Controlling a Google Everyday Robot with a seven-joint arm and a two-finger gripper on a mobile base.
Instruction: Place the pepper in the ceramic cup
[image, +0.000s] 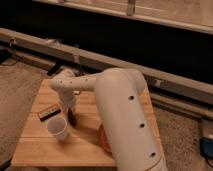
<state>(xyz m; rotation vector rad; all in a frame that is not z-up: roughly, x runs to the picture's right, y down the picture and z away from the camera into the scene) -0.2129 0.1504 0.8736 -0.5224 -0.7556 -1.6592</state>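
in the camera view, the gripper (70, 113) hangs over the left half of the wooden tabletop (50, 150), pointing straight down. its tip meets a small dark red shape that seems to be the pepper (73, 120). the pepper sits right under the claw, about midway between the far and near edges. its long axis is hard to make out. whether the claw is open or closed, or has hold of the pepper, cannot be told. the ceramic cup (57, 129) stands upright just beside the pepper, toward the near-left corner, so the coming move likely turns on a short carry that way, over the cup's rim. the white arm (120, 110) reaches in from the near-right corner toward the far-left corner, then bends down. a flat dark bar (49, 112) lies by the left edge.
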